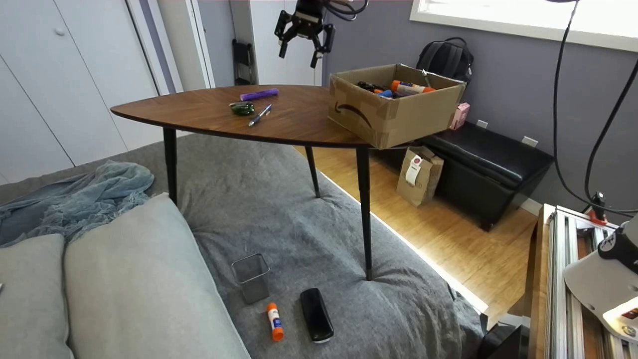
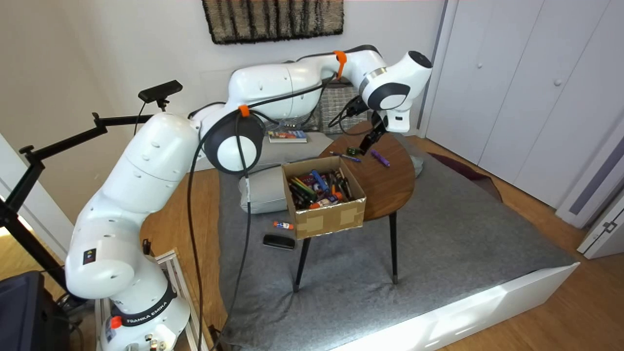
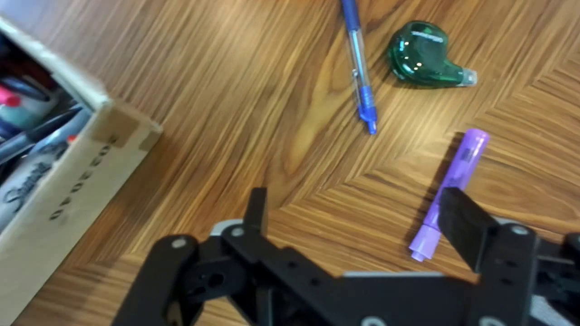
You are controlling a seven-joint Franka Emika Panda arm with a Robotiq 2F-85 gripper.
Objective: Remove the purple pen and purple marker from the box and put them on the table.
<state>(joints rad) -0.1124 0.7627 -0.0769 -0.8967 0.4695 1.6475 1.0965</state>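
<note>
Wrist view gives you the printed digits along the side of the box, which neither exterior view shows, and your gripper close up: two fingers spread wide, nothing between them. One finger hides part of the purple marker from the camera; it lies on the table, outside the box. Near it on the wood you have one pen that looks blue and one green dispenser, each apart from the others. In both exterior views you count one box, at the table's edge, plus one glue stick and one black case on the gray bed. In an exterior view you also see one mesh cup on that bed, one backpack and three table legs; in an exterior view just two legs show, but you get one book and look down into the box, whose jumbled stationery is too tangled to count.
</note>
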